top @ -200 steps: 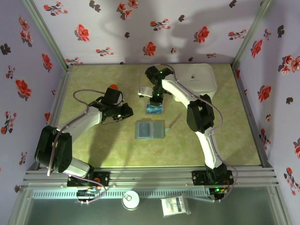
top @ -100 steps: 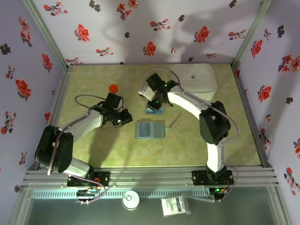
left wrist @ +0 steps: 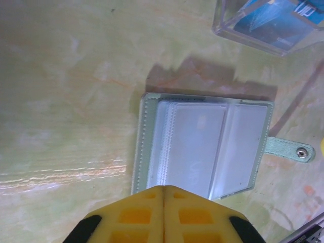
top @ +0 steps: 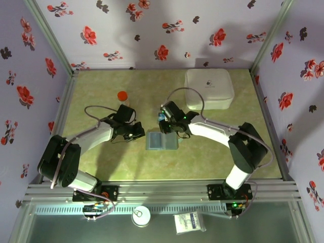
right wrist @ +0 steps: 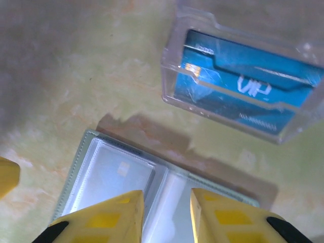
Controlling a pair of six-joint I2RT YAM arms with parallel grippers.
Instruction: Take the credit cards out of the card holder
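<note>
My left pincer (left wrist: 164, 195) is closed, its yellow tips pressed together with nothing between them, at one edge of the card holder (left wrist: 202, 147). My right pincer (right wrist: 166, 202) is slightly parted and empty above the same holder, which lies spread open and flat on the bench (left wrist: 66, 76), its clear sleeves facing up. Just beside it, a blue credit card (right wrist: 243, 86) sits inside a clear tray (right wrist: 174, 61).

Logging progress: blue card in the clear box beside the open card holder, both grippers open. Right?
Not quite: the left gripper is shut, yellow fingers pressed together in the left wrist view. The right gripper is open; the blue card is in the clear box beside the open card holder.
</note>
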